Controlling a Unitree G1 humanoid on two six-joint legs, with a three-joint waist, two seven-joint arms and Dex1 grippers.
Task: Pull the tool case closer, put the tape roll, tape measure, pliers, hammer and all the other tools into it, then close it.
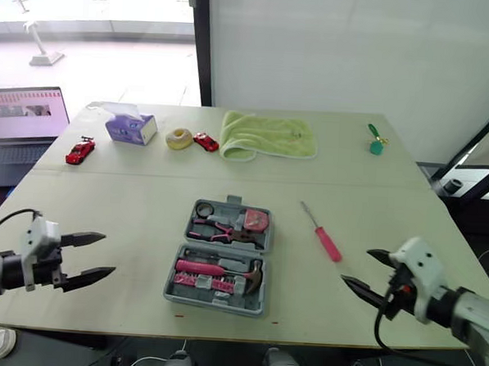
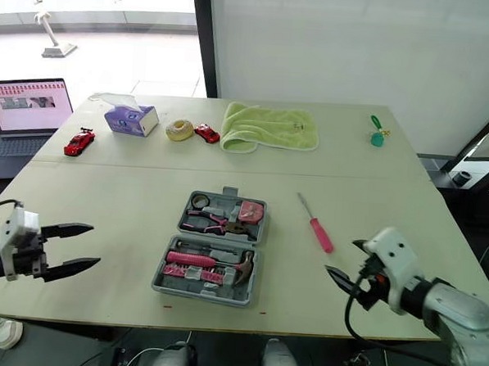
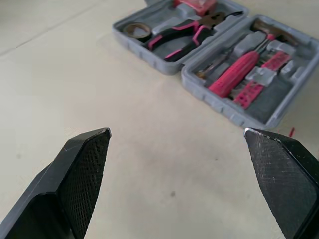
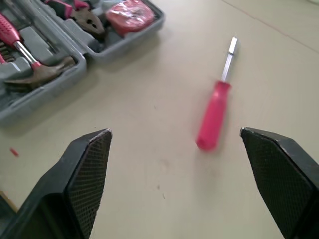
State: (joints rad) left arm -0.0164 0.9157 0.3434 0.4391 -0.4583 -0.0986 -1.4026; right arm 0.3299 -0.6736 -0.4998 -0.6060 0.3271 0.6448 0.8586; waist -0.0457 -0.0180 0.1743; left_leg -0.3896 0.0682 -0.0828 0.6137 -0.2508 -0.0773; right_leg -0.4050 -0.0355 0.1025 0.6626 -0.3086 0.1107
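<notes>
Tool case [image 1: 212, 302] lies open at the middle of the desk [image 1: 104, 192], towards its near edge, between the two grippers. It holds one tape roll [image 1: 204, 209], one pair of pliers [image 1: 217, 227], one tape measure [image 1: 256, 220] and one hammer [image 1: 223, 271]. One pink screwdriver [image 1: 322, 233] lies on the desk to its right, apart from it. Along the far side sit two red toy cars [image 1: 80, 151] [image 1: 206, 141], one tissue box [image 1: 131, 128], one pale roll [image 1: 179, 138] and one green cloth [image 1: 267, 135]. The left gripper [image 1: 108, 254] and right gripper [image 1: 356, 266] hover at the near corners, jaws wide and empty.
</notes>
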